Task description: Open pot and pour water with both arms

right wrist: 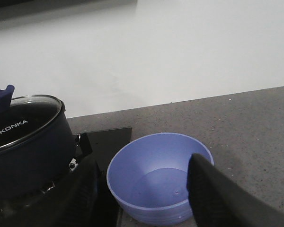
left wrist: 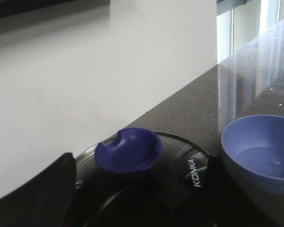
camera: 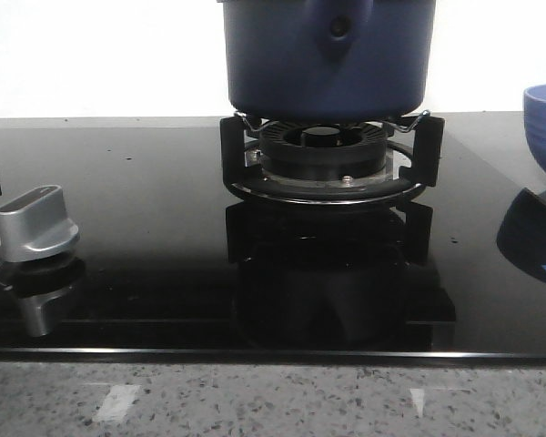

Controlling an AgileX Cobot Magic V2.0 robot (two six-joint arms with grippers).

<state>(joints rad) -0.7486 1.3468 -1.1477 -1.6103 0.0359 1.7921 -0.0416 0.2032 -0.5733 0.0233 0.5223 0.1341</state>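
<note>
The pot (camera: 326, 56) sits on the black burner grate (camera: 328, 159) toward the back of the glass cooktop (camera: 146, 228), its dark navy wall straight and matte, a round hole in the handle mount facing the front edge. Its glass lid (left wrist: 180, 158) is on, marked KONKA, with a blue scooped knob (left wrist: 128, 150) at the centre. Just beside the pot, toward the right edge, stands a lighter blue bowl (right wrist: 158, 177) on the speckled counter (right wrist: 255, 123), holding a shallow pool of clear water. My left gripper (left wrist: 137, 203) hangs over the lid with its dark fingers (left wrist: 47, 194) spread either side of the knob, touching nothing. Both dark fingers (right wrist: 217, 198) of my right gripper show, near the bowl's rim, and they are parted. A silver control knob (camera: 35, 223) stands near the cooktop's left edge. A plain white wall (right wrist: 180, 52) runs behind the counter.
</note>
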